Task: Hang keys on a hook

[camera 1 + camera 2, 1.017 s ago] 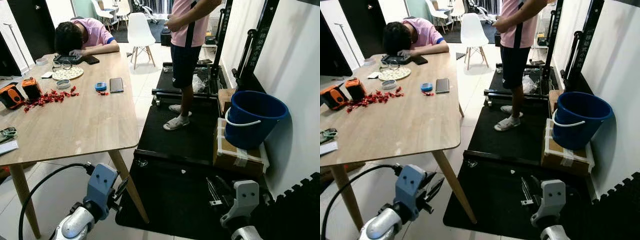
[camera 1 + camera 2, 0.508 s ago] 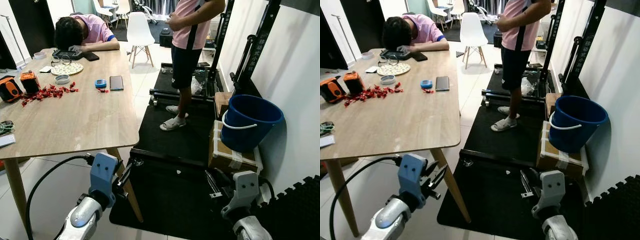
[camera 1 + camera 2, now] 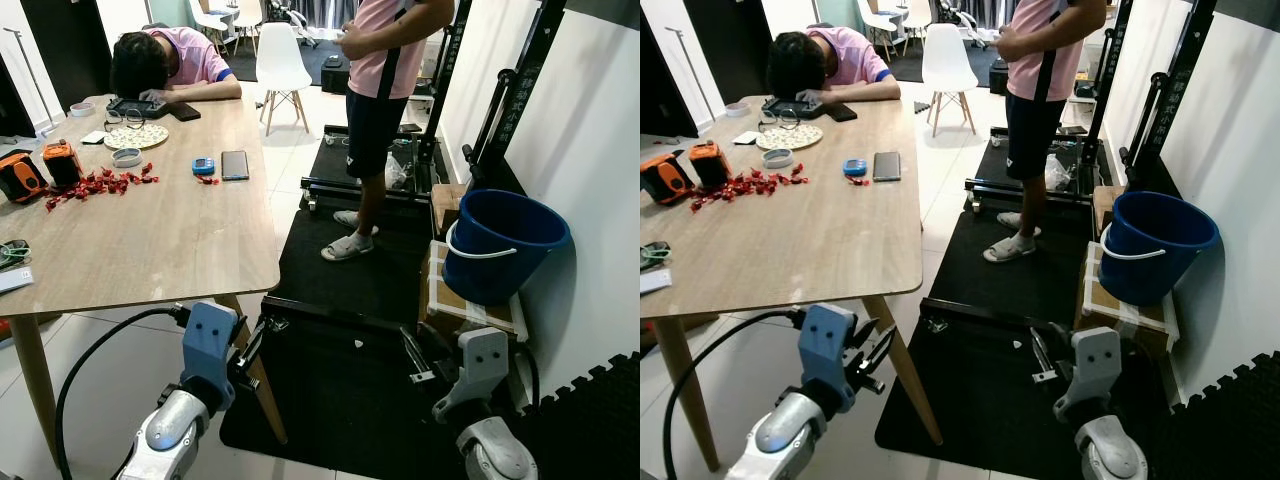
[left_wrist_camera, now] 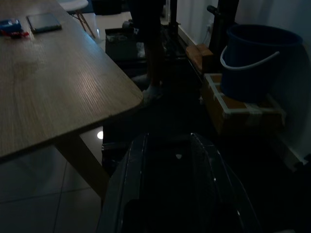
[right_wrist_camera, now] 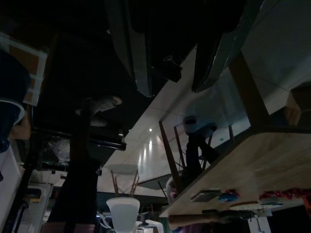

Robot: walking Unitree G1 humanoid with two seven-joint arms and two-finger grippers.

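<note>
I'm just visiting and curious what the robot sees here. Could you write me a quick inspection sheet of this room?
Surface: wooden table, on the robot's left.
Job's things: no keys or hook seen.
Clutter: phone, red bits, plate, orange tools.
Grippers: left gripper low by the table leg, fingers apart; right gripper low over the black mat, fingers apart.
Cables: black cable on the left arm.
Surroundings: blue bucket on a box, one person standing, one slumped at the table, white chair.

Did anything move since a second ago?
Only the grippers shifted slightly; the camera view stayed nearly the same. Both grippers, left and right, still hang low and hold nothing. The wooden table, blue plastic bucket and both people kept their places.
</note>
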